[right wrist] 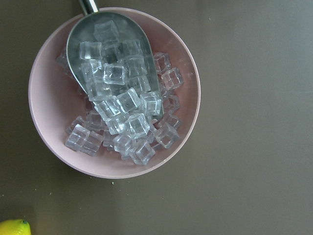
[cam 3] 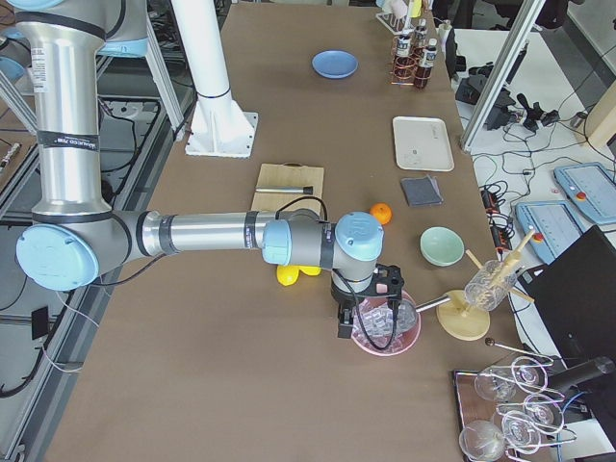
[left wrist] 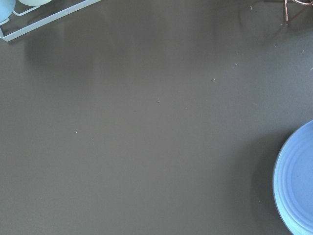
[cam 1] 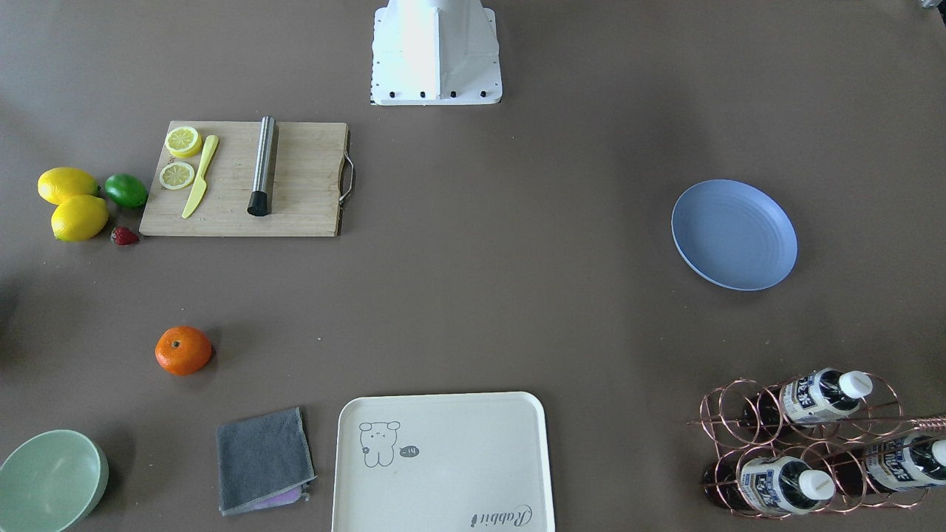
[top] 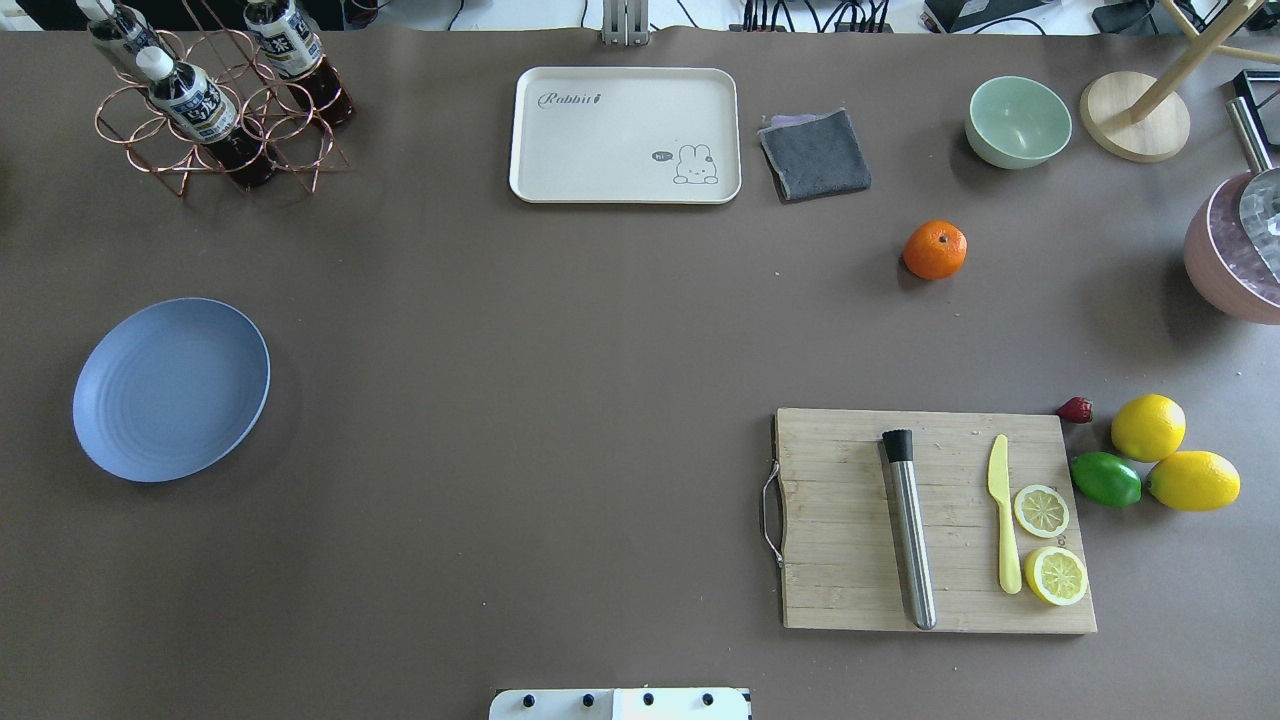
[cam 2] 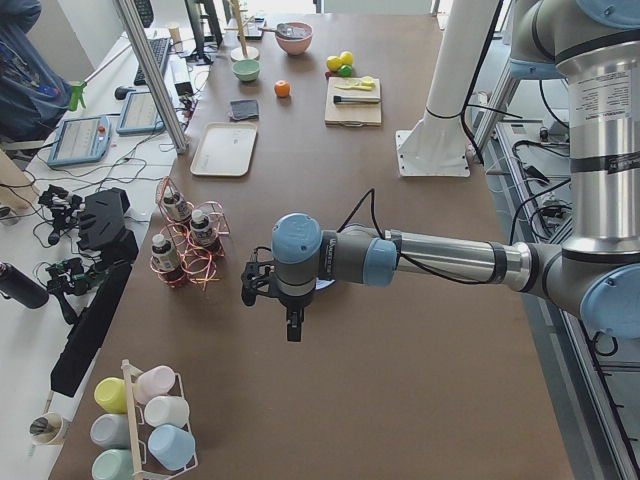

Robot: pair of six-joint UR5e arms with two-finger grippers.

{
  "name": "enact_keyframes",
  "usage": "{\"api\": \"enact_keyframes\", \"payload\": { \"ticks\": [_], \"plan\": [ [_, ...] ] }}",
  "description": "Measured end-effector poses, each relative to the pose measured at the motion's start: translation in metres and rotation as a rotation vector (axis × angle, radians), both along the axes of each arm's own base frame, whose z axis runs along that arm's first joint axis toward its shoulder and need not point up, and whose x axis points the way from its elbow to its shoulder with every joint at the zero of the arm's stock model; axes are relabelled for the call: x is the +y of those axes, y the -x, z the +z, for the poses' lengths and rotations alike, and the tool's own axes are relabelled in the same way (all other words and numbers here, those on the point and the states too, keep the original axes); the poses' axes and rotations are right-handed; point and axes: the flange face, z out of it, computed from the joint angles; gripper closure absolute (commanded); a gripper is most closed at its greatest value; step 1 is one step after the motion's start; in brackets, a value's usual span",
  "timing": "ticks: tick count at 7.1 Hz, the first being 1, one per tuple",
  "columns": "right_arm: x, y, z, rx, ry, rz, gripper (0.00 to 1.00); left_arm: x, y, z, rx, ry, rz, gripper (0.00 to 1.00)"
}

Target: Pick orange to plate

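Observation:
The orange (top: pixel 935 250) lies alone on the brown table, between the grey cloth (top: pixel 815 153) and the cutting board (top: pixel 935 520); it also shows as the orange (cam 1: pixel 183 350). The periwinkle plate (top: pixel 171 388) sits far off on the robot's left side, and the left wrist view catches the edge of the plate (left wrist: pixel 298 181). My left gripper (cam 2: pixel 292 328) hangs above the table near the plate. My right gripper (cam 3: pixel 345 327) hovers over a pink bowl of ice (right wrist: pixel 115 93). Both grippers show only in the side views, so I cannot tell whether they are open or shut.
Two lemons (top: pixel 1170 455), a lime (top: pixel 1105 479) and a strawberry (top: pixel 1075 409) lie beside the cutting board, which carries a knife, lemon slices and a steel muddler. A cream tray (top: pixel 625 135), a green bowl (top: pixel 1018 121) and a bottle rack (top: pixel 215 100) line the far edge.

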Motion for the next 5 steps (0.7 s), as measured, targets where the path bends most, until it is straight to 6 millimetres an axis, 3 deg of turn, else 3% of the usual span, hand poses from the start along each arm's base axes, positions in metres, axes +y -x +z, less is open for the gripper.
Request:
{"api": "enact_keyframes", "payload": {
  "ticks": [5],
  "plan": [
    [0.0004,0.0,-0.0001,0.0,0.0,0.0,0.0,0.0087,-0.0008,-0.0003,0.002,0.001,0.002,0.02]
  ]
}}
